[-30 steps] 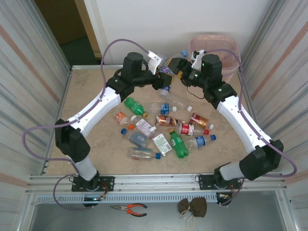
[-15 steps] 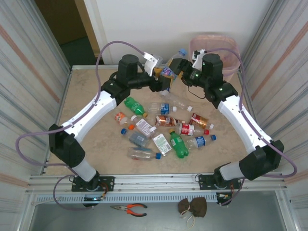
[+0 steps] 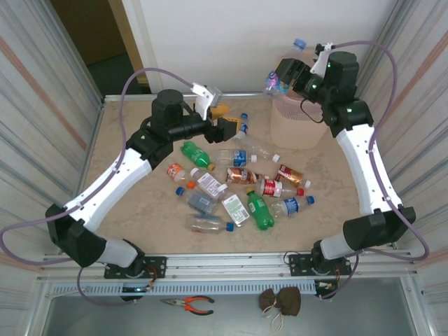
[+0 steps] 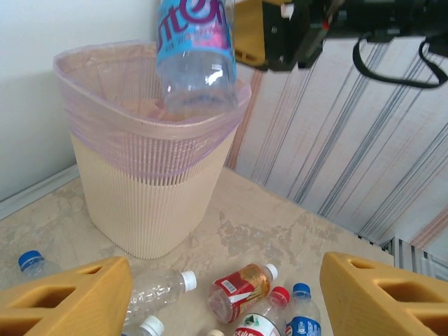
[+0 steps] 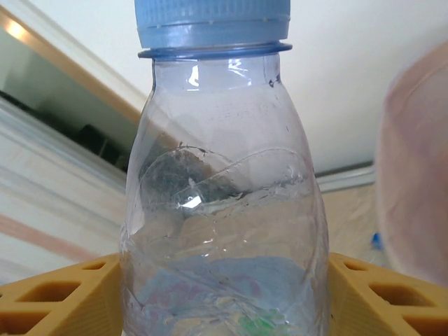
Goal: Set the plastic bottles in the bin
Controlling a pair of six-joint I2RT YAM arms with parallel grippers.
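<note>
A: Right gripper point(image 3: 285, 70), state?
B: Pinched on the clear plastic bottle with the blue cap point(image 5: 217, 210). Yellow fingers point(image 5: 84, 280) sit tight against both sides of the mid-body. Cap up, base down.
A: Where is it?
B: In the air, base just over the rim of the tall pale plastic bin with the thin pink liner point(image 4: 140, 210). The bin is at 6 o'clock of it in the left wrist view.
A: Handling?
B: Looks empty, so light. Thin wall, with a crease at the shoulder; probably buckles if squeezed hard. Smooth, likely slippery. The labelled waist looks the best hold.
A: Left gripper point(image 3: 225, 122)?
B: Spread, nothing between. From above, 9 o'clock of the bin.
A: Other bottles?
B: Loose heap of small plastic bottles point(image 3: 241, 175) on the beige tabletop point(image 3: 154, 224), 7 o'clock of the bin.
A: Hard to see?
B: Bin's inside is masked by bottle and arm, so I cannot tell the contents. Cap is cut off in the left wrist view. Label is blurred in the right wrist view. Finger contact runs off the frame.
</note>
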